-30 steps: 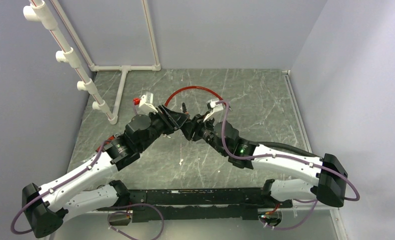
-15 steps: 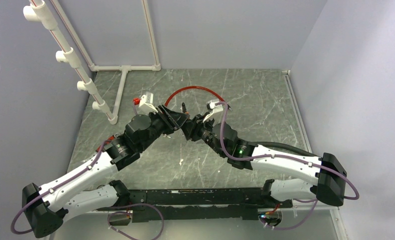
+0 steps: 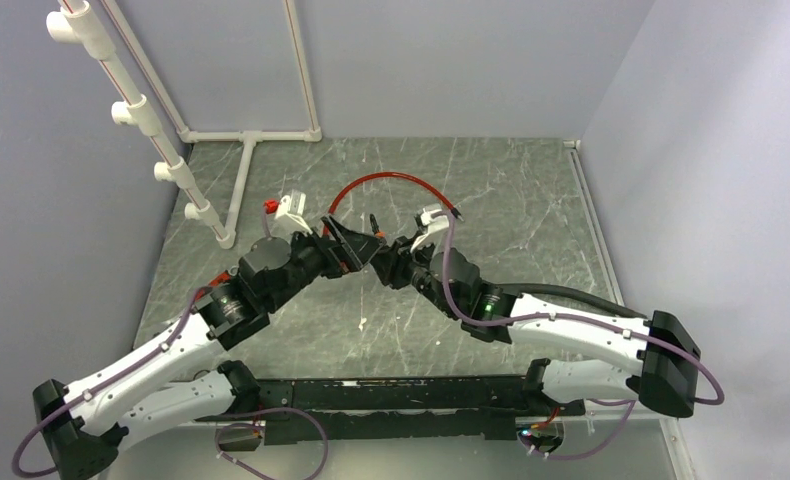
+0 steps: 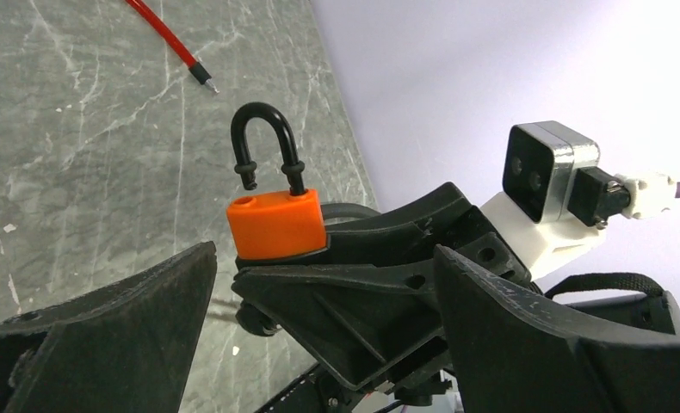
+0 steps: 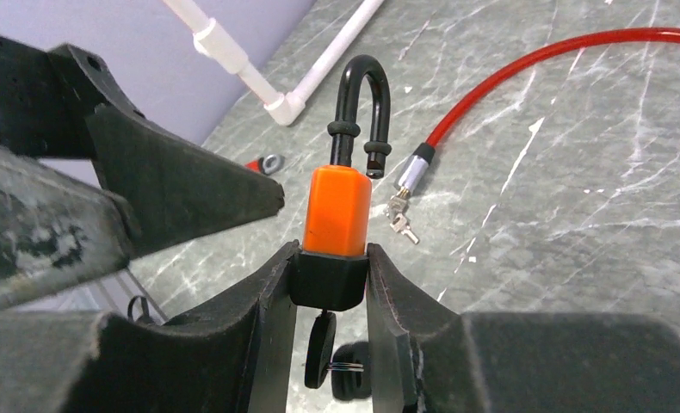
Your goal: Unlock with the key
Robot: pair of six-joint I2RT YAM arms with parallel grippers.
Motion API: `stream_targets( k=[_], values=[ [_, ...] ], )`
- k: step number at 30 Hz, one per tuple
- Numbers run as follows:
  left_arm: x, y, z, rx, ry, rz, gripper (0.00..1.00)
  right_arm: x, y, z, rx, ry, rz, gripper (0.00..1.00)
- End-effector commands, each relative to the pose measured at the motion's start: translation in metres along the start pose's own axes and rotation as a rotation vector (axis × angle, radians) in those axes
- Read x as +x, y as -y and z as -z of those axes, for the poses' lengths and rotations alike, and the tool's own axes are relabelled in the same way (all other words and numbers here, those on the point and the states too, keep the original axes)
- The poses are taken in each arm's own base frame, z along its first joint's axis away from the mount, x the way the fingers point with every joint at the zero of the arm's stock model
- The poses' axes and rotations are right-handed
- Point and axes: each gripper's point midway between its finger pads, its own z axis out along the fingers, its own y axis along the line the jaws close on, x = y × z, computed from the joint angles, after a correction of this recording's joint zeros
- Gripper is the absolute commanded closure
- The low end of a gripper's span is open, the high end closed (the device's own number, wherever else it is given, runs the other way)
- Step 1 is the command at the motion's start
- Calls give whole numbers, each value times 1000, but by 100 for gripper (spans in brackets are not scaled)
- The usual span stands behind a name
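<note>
An orange padlock (image 5: pixel 338 211) with a black base stands upright between the fingers of my right gripper (image 5: pixel 332 258), which is shut on it. Its black shackle (image 4: pixel 268 142) has one leg lifted out of the body, so it hangs open. A black-headed key (image 5: pixel 319 348) sticks out of the padlock's underside, with a second key head on its ring. My left gripper (image 4: pixel 324 258) is open, its fingers spread wide on either side of the right gripper's fingers and touching nothing. In the top view both grippers (image 3: pixel 356 245) meet nose to nose above the table's middle.
A red cable (image 3: pixel 386 180) arcs over the grey marble table behind the grippers; its metal end with small silver keys (image 5: pixel 401 215) lies just beyond the padlock. A white pipe frame (image 3: pixel 241 170) stands at the back left. Walls close in both sides.
My left gripper has opened wide, let go of the key and drawn back slightly to the left. The right gripper has just closed on the padlock and has shifted a little.
</note>
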Motion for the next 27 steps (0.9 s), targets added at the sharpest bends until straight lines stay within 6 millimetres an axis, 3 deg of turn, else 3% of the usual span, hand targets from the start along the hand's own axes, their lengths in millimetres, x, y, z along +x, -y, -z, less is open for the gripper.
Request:
stream_targets(
  k=[1,9,14,27],
  values=[
    [-9,6,12,5,14,-35,1,-20,-19,14,-108,44,-1,100],
    [-21,3,14,-46,45,-54,14,-2,-38,33,-263,-33,77,100],
    [-16,2,5,-67,25,-40,21,4,-49,40,-342,-55,111,100],
    [1,-10,-3,-77,-12,-1,60,6,-52,43,-363,-60,155,100]
  ],
)
